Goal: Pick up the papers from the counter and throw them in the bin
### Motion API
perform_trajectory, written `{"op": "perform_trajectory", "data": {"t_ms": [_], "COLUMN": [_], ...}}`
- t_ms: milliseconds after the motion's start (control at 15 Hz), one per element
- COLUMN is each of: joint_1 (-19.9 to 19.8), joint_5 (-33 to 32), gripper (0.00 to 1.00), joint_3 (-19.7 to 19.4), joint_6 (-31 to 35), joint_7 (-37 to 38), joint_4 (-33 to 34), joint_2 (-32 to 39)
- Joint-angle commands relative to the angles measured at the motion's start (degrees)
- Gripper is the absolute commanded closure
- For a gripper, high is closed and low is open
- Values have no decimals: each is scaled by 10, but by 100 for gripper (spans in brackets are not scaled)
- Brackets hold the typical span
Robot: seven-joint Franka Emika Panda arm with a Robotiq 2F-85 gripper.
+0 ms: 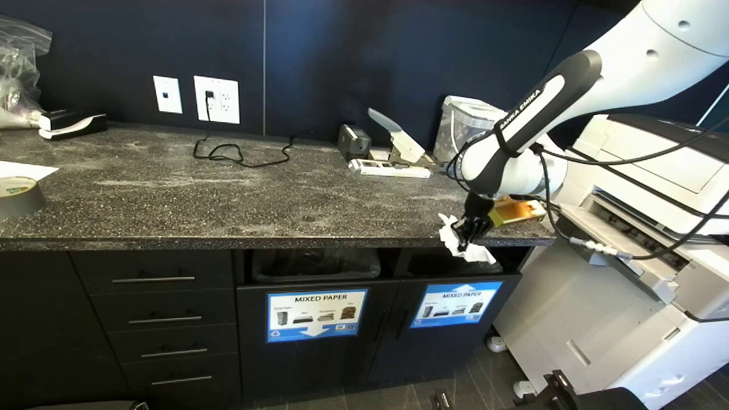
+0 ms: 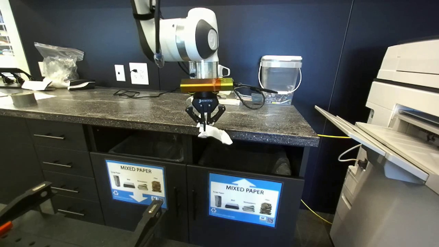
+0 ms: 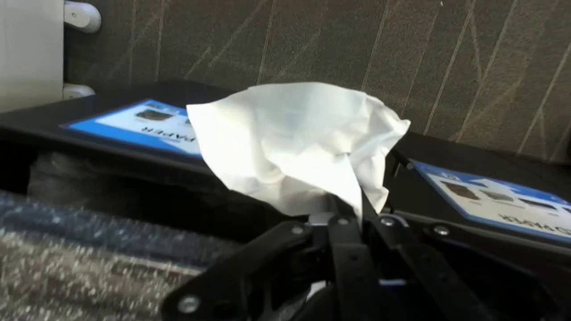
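My gripper (image 1: 466,242) is shut on a crumpled white paper (image 1: 481,254), which hangs below the fingertips. In an exterior view the gripper (image 2: 205,127) and paper (image 2: 219,134) are at the front edge of the dark speckled counter (image 2: 264,120). They are above the open slot of the bin (image 2: 291,200), the dark front with the mostly blue label. In the wrist view the paper (image 3: 290,138) fans out beyond the fingertips (image 3: 359,214) and hides part of the bin's label (image 3: 129,127). No other crumpled paper shows on the counter.
A twin bin front (image 1: 319,316) with a whiter label stands beside the bin. A tape roll (image 1: 23,199) and flat sheet (image 1: 28,169) lie at the counter's far end. A black cable (image 1: 245,162), pale bucket (image 2: 279,77) and opened white device (image 1: 393,168) stand behind; a printer (image 1: 615,319) is beside.
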Motion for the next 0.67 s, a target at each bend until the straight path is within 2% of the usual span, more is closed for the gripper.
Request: {"op": "perform_trajectory", "data": {"t_ms": [0,200,400,600], "joint_1": [-4,-29,-79,-129], "joint_5": [13,41,69,44], "gripper": [98,98,98,98], "joint_3": [-4,12,56,95], "joint_6": [89,181,288,405], "joint_7": [17,15,18,46], "joint_4": [-121,-166,-181,-173], "joint_2": [-34,-10,34,96]}}
